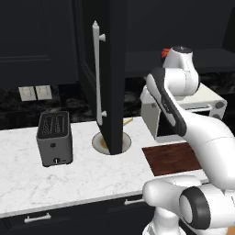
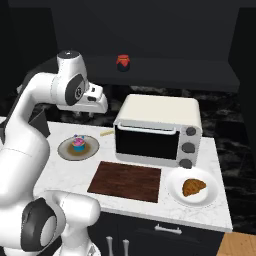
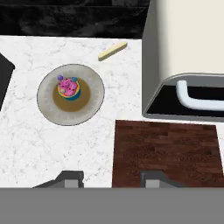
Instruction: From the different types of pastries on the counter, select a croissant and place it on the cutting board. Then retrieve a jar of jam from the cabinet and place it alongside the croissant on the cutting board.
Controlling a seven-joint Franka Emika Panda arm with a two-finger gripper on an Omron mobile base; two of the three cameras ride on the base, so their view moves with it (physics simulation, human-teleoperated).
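Toaster [image 1: 54, 138]: stands at the left of the desk [image 1: 69, 176], no part of the task.
Cabinet door [image 1: 103, 73]: swung open, its white bar handle facing the left base camera.
Cupcake plate [image 2: 78, 148]: a pink-topped cupcake [image 3: 68, 88] sits on it, left of the board; not the wanted pastry.
Jaws [image 3: 111, 178]: spread apart and empty, hovering high over the desk between the cupcake plate and the board.
Cutting board [image 2: 126, 181]: bare, in front of the toaster oven [image 2: 157, 129].
Jam jar [image 2: 123, 62]: on the open cabinet's shelf, above the oven.
Croissant [image 2: 193, 187]: on a pale plate [image 2: 174, 191] at the right, just beside the board.
Step in hand: likely the first one, fetching the croissant, since the board holds nothing.
Next move: probably swing right across the board, keep the jaws open, and come down over the croissant.
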